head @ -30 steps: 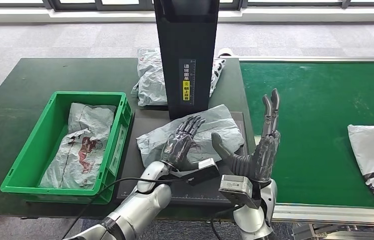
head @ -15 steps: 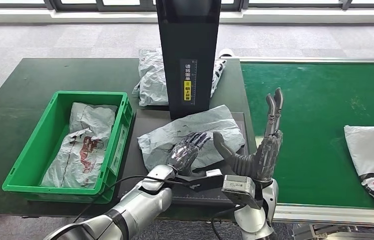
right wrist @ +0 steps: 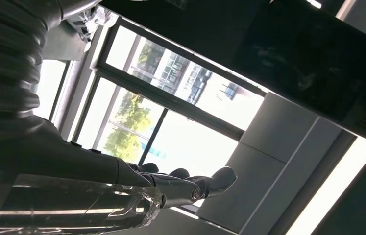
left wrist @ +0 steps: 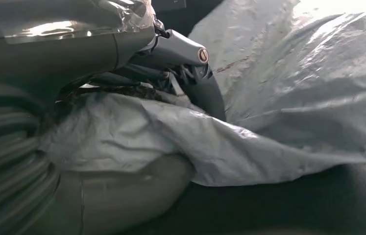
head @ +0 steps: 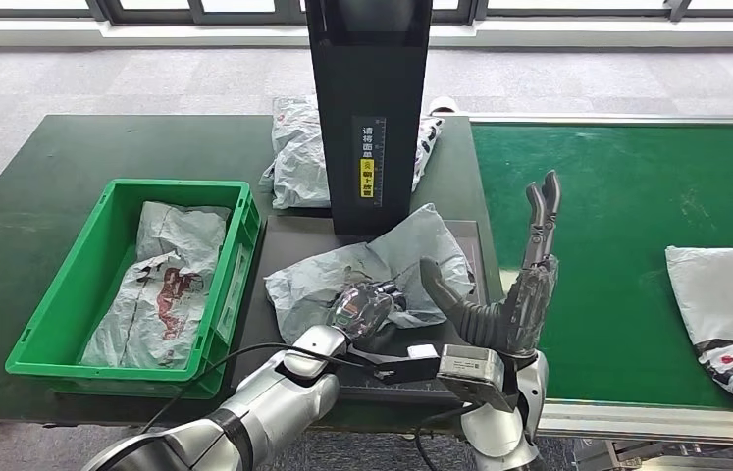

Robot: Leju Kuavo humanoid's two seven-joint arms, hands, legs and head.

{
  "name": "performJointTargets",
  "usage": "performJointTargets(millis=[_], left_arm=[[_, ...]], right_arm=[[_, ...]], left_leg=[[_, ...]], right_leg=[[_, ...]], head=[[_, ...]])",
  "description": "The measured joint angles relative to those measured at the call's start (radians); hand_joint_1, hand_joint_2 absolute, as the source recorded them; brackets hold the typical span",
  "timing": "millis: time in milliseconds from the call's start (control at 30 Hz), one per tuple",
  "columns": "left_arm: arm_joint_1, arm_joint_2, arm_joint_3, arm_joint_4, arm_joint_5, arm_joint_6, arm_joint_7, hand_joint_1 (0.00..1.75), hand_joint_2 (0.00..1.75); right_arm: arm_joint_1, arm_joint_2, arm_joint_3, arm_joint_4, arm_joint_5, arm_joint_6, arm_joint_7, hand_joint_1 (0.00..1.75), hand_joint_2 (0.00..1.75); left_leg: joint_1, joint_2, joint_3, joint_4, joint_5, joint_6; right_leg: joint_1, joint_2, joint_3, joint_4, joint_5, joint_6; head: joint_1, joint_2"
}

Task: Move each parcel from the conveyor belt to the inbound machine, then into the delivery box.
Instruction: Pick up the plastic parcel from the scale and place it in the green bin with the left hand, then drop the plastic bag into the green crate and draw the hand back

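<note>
Dark green table (head: 68,157) with conveyor belt (head: 627,196) on the right. Left hand (head: 367,306) has its fingers curled into a grey parcel (head: 382,265) on the black scanner plate (head: 274,334), bunching the bag at its near edge. Right hand (head: 519,285) is upright beside the plate, fingers straight and spread, holding nothing. Green crate (head: 58,343) holds another bag. One more parcel (head: 730,309) lies on the belt.

Dark green table (head: 38,211) at left. Grey tiled floor (head: 146,78) beyond table's far edge. Window frames (head: 558,8) along far wall. Right wrist view: large window (right wrist: 171,107) with trees (right wrist: 127,122) and building outside, grey wall panel (right wrist: 288,161) beside it.
</note>
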Motion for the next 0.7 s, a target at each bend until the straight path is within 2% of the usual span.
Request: performJointTargets(millis=[167,300,367,500,600,700], left_arm=[[-0.003,0.003,0.0,0.001,-0.012,0.006,0.008,1.75,1.75],[-0.003,0.01,0.0,0.002,-0.057,0.047,0.042,1.75,1.75],[-0.001,0.013,-0.001,0.003,-0.1,0.105,0.074,1.75,1.75],[0.008,0.023,-0.001,0.002,-0.16,0.287,0.107,1.75,1.75],[0.032,0.032,0.015,-0.055,-0.193,0.403,0.061,1.75,1.75],[0.088,0.036,0.086,-0.216,-0.273,0.44,-0.036,1.75,1.75]], right_arm=[[0.0,0.0,0.0,-0.002,-0.003,0.0,0.0,0.0,1.75],[0.001,-0.001,0.0,-0.003,-0.017,0.0,0.0,0.0,1.75],[0.001,-0.002,0.0,-0.004,-0.019,0.0,0.0,0.0,1.75],[0.004,-0.003,0.0,-0.011,-0.018,0.0,0.0,0.0,1.75],[0.014,-0.005,0.0,-0.018,-0.018,0.0,0.0,0.0,1.75],[0.022,-0.006,0.0,-0.019,-0.018,0.0,0.0,0.0,1.75]], left_leg=[[0.0,0.0,0.0,0.0,0.0,0.0],[0.0,0.0,0.0,0.0,-0.001,0.0],[0.0,0.0,0.0,0.0,-0.001,0.0],[0.0,0.0,-0.001,0.0,0.0,0.0],[0.0,0.0,-0.002,0.0,0.0,0.0],[0.0,0.0,-0.002,0.0,0.0,0.0]], right_leg=[[0.0,0.0,0.0,0.0,0.0,0.0],[0.0,0.0,-0.001,0.0,0.0,0.0],[0.0,0.0,-0.001,0.0,0.0,0.0],[0.0,0.0,-0.002,0.0,0.0,0.0],[0.0,0.0,-0.002,0.0,0.0,0.0],[0.0,0.001,-0.003,0.0,0.0,0.0]], head=[[0.0,0.0],[0.0,0.0],[0.0,0.0],[0.0,0.0],[0.0,0.0],[0.0,0.0]])
